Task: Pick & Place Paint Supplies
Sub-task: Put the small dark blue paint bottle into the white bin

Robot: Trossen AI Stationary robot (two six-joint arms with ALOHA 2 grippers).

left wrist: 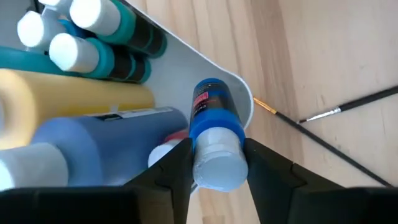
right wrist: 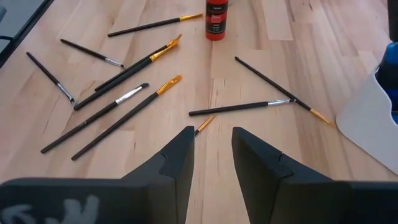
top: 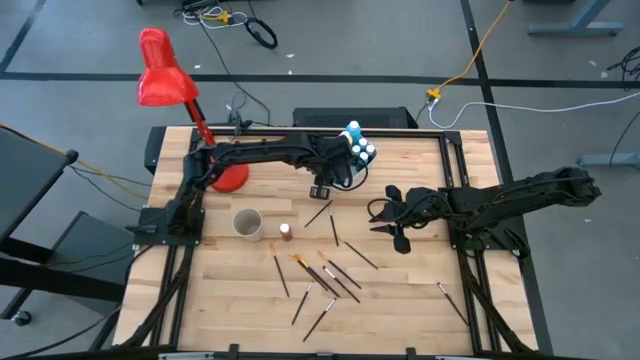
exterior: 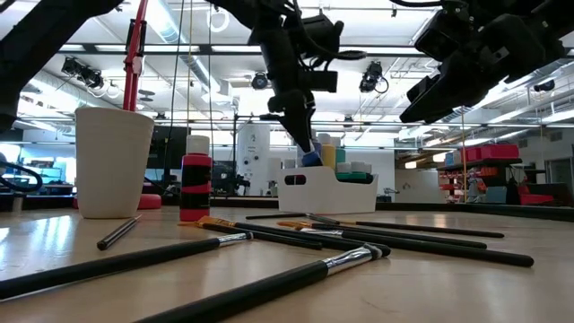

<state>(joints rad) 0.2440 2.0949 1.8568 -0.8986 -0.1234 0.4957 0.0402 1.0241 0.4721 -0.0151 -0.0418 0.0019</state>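
Observation:
My left gripper [left wrist: 219, 163] reaches over the near corner of the white tray [left wrist: 239, 93], shut on a blue paint bottle [left wrist: 211, 112]. In the low view this bottle [exterior: 311, 159] hangs at the tray's rim [exterior: 309, 193]. Teal, yellow and blue bottles [left wrist: 93, 56] lie in the tray. A red bottle [top: 285, 232] stands on the table beside the beige cup [top: 247, 222]. Several dark-handled paintbrushes [top: 330, 280] lie scattered on the wood. My right gripper [right wrist: 211, 134] hovers open above the table, right of the tray, touching nothing. My left gripper pinches the blue bottle between its two fingers [left wrist: 177, 165] at the white cap end [left wrist: 217, 165], coming from above and pointing down. The bottle hangs below the fingers, roughly upright, its lower end at the tray's corner; whether it rests on the tray floor I cannot tell.
A red desk lamp [top: 165, 75] stands at the table's far left with its base [top: 230, 178] near my left arm. One brush [top: 450, 298] lies apart near the right edge. Bare wood lies between the tray and my right gripper [top: 392, 215].

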